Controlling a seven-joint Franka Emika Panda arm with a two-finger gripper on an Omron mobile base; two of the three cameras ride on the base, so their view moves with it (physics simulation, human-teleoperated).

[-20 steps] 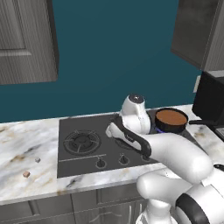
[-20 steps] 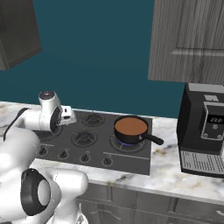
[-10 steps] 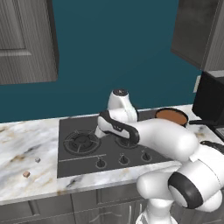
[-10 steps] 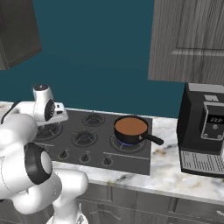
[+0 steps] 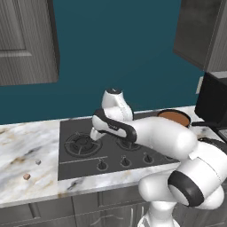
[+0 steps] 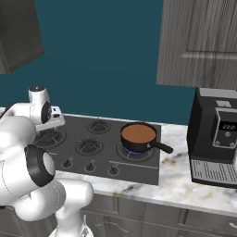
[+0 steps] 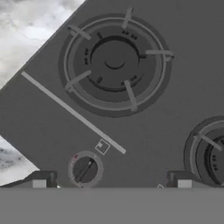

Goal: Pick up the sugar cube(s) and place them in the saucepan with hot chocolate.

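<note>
Far left on the marbled white counter [image 5: 26, 142]: tiny pale greyish-white sugar cube [image 5: 38, 162] and tiny reddish-brown sugar cube [image 5: 27, 176], lying apart, both off the left edge of the dark grey four-burner hob [image 5: 75, 157]. Neither lifted yet; nothing delivered. Judged at the approach stage, with both picks and both drops outstanding.

Next rightward: white two-finger gripper [image 5: 95, 133] hanging above the front-left round burner [image 7: 114, 61], well short of the cubes. Fingertips [image 7: 39, 180] set wide apart in the hand view, jaws fully spread, nothing between them; below lie only the burner grate and a small round black stove knob [image 7: 84, 169]. White arm folded across the hob from the base at lower right, elbow bent, wrist turned down so the hand looks at the hob.

Far right: small round dark saucepan of smooth brown hot chocolate [image 6: 138, 134] on the right burner, long black handle pointing right toward the black coffee machine [image 6: 215, 139]. No cube visible in the liquid. Remaining leftward reach past the hob edge judged necessary before any grasp.
</note>
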